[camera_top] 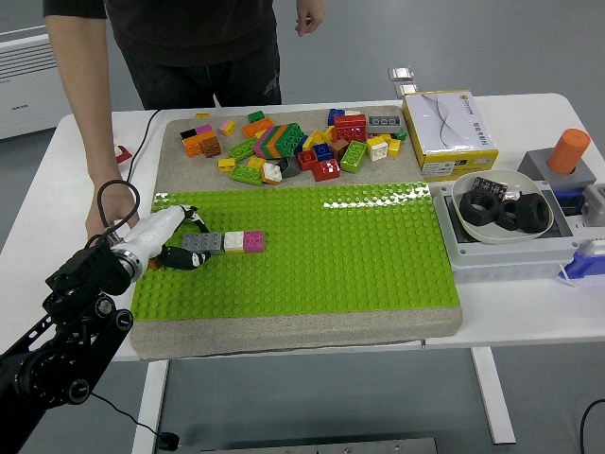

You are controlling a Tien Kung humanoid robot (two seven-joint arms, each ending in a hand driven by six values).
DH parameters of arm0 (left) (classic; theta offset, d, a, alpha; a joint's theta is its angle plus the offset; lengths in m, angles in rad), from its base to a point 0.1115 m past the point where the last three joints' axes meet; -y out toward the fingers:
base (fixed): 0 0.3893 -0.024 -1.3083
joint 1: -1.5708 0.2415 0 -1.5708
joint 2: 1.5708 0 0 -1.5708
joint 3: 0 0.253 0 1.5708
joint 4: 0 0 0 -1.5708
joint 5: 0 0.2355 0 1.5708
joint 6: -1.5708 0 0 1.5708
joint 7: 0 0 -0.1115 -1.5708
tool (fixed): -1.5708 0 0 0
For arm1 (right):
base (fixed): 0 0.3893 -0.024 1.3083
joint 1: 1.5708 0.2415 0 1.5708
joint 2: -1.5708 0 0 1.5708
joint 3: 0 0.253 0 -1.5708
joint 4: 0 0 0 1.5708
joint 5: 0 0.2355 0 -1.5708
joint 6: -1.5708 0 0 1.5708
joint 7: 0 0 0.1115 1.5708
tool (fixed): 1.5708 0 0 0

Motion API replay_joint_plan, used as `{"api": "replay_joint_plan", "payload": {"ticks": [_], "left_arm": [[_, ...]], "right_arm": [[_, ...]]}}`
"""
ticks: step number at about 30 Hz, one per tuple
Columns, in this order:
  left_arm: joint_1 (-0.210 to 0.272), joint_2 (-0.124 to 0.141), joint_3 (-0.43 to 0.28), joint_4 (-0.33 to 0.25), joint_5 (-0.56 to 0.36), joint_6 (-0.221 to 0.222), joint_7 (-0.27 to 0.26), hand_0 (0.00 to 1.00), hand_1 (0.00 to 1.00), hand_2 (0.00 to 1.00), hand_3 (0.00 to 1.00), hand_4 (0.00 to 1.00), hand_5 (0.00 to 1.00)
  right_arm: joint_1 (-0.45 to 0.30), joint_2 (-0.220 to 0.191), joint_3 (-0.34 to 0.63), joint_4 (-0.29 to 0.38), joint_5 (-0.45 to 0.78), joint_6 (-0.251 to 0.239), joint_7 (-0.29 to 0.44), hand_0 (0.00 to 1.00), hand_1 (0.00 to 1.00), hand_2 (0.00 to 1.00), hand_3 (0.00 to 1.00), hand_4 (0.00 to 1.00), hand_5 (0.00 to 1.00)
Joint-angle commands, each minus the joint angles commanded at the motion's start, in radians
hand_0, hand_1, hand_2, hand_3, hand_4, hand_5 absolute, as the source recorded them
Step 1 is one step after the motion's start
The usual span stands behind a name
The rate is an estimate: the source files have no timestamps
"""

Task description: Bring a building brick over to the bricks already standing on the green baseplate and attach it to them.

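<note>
The left hand (175, 241), at about 9 o'clock on the green baseplate (359, 255), pinches a grey brick (202, 244) butted against the white brick (234, 241) and magenta brick (254, 240), probably held low to press its studs home. The white surface (529, 317) carries a bowl of black rings (501, 210) at 3 o'clock and a loose brick pile (293, 142) at 12. Beyond stands a person, one hand (99, 222) down at the baseplate's left edge, and a white heater (33, 80).
</note>
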Motion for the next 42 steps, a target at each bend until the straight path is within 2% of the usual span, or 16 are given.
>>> {"api": "replay_joint_plan", "payload": {"ticks": [9, 10, 42], "left_arm": [[0.005, -0.006, 0.000, 0.006, 0.000, 0.007, -0.003, 0.994, 0.957, 0.934, 0.519, 0.641, 0.112], [0.005, -0.006, -0.001, 0.006, 0.001, 0.007, -0.003, 0.993, 0.957, 0.933, 0.545, 0.616, 0.086], [0.006, -0.009, 0.006, 0.011, 0.003, 0.018, -0.013, 0.987, 0.955, 0.934, 0.627, 0.613, 0.067]], "right_arm": [[-0.001, 0.001, 0.009, 0.000, -0.009, 0.001, 0.000, 0.680, 0.675, 0.772, 0.826, 0.889, 0.998], [-0.001, 0.001, 0.009, 0.000, -0.010, 0.001, 0.000, 0.680, 0.676, 0.772, 0.825, 0.889, 0.998], [0.001, 0.001, 0.011, 0.000, -0.016, 0.000, -0.002, 0.680, 0.675, 0.770, 0.825, 0.889, 0.998]]}}
